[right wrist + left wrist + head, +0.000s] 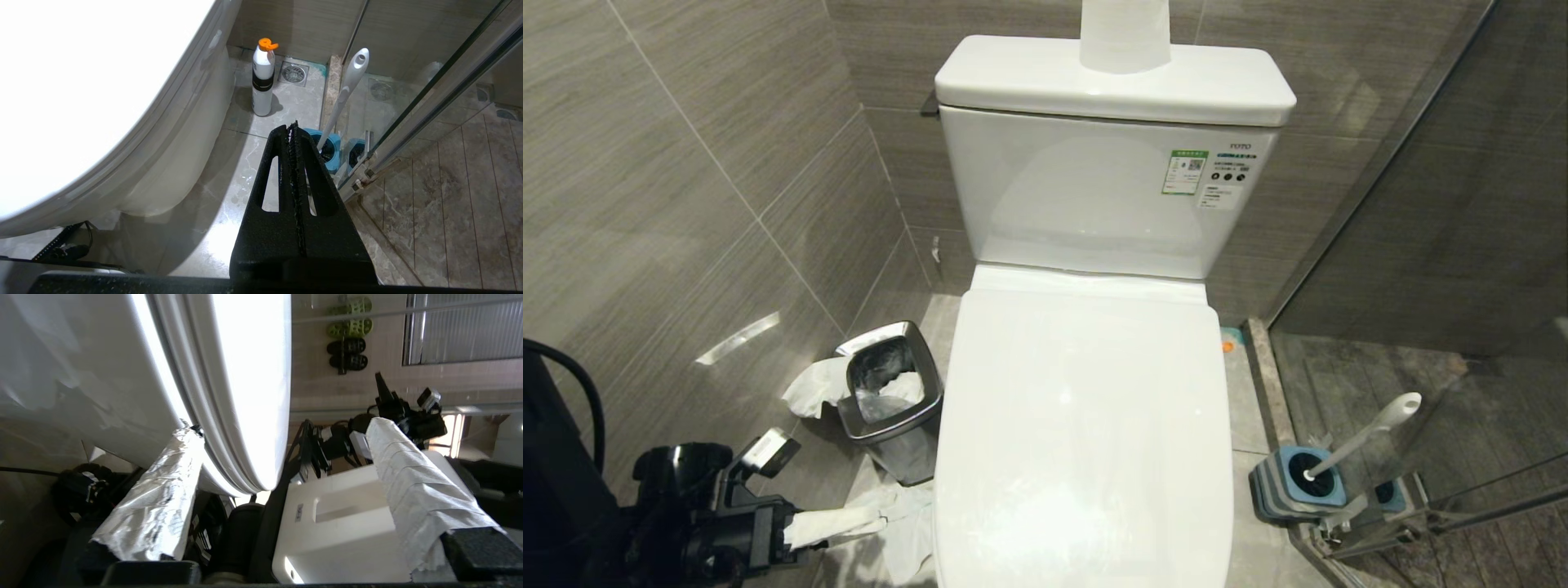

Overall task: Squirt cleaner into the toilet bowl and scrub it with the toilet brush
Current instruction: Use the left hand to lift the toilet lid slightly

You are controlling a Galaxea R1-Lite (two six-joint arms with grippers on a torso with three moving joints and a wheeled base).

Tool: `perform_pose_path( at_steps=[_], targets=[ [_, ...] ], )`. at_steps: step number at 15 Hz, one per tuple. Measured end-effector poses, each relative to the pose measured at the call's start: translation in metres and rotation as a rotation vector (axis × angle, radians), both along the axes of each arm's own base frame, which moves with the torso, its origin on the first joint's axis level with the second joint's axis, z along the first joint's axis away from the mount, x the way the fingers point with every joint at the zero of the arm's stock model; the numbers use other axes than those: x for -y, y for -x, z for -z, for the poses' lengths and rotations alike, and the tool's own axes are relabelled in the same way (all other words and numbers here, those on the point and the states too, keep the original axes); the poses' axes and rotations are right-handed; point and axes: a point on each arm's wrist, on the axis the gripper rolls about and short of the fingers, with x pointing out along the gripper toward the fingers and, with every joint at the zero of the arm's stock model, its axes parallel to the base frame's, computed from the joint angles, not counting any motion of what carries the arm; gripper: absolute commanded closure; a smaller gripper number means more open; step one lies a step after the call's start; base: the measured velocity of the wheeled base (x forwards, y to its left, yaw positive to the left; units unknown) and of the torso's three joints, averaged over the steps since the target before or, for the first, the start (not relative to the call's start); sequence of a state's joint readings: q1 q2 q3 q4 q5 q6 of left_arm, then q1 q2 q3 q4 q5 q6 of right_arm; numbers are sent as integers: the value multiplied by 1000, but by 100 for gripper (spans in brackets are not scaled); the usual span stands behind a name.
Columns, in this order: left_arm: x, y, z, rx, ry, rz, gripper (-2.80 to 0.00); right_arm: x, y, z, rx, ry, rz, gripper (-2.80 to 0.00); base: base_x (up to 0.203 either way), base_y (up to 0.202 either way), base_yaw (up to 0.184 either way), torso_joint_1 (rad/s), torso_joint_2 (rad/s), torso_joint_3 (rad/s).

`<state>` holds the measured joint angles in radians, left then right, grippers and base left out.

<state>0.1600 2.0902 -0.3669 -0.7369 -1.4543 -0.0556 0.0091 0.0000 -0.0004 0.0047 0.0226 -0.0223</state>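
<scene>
Low at the left edge of the head view sits the left gripper (837,523), its paper-wrapped fingers (833,525) pointing toward the side of the toilet bowl (1082,433), whose lid is down, so the basin and any cleaner in it are hidden. Beside the bowl stands a steel waste bin (892,408) lined with a bag and holding crumpled white paper; more paper lies on the floor around it. On the other side, the toilet brush (1364,441) leans in its blue-and-grey holder (1294,483), bristles hidden inside.

From the left wrist, the jaws stand wide apart and hold nothing; one wrapped finger (157,510) has its tip right at the rim of the toilet bowl (229,396), but contact I cannot confirm.

From the right wrist, the right gripper (293,134) hangs above the floor with jaws pressed together, empty. Beyond it are the toilet brush (347,90) in the holder (329,149) and a white bottle (262,77) with orange cap on the floor.
</scene>
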Motion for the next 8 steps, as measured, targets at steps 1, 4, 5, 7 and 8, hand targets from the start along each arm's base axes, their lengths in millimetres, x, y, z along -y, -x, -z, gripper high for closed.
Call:
perform_pose_path(
  at_steps=[1, 4, 5, 7, 8],
  targets=[
    [3, 4, 0, 5, -5, 9, -280, 0, 0, 0, 0, 0, 0, 0, 0, 0, 0, 0, 0, 0],
    [11, 5, -1, 24, -41, 25, -280, 0, 0, 0, 0, 0, 0, 0, 0, 0, 0, 0, 0, 0],
    [14, 4, -1, 33, -68, 24, -280, 0, 0, 0, 0, 0, 0, 0, 0, 0, 0, 0, 0, 0],
    [21, 1, -2, 55, -116, 21, -280, 0, 0, 0, 1, 0, 0, 0, 0, 0, 0, 0, 0, 0],
    [23, -1, -2, 62, -139, 17, -280, 0, 0, 0, 1, 0, 0, 0, 0, 0, 0, 0, 0, 0]
  ],
)
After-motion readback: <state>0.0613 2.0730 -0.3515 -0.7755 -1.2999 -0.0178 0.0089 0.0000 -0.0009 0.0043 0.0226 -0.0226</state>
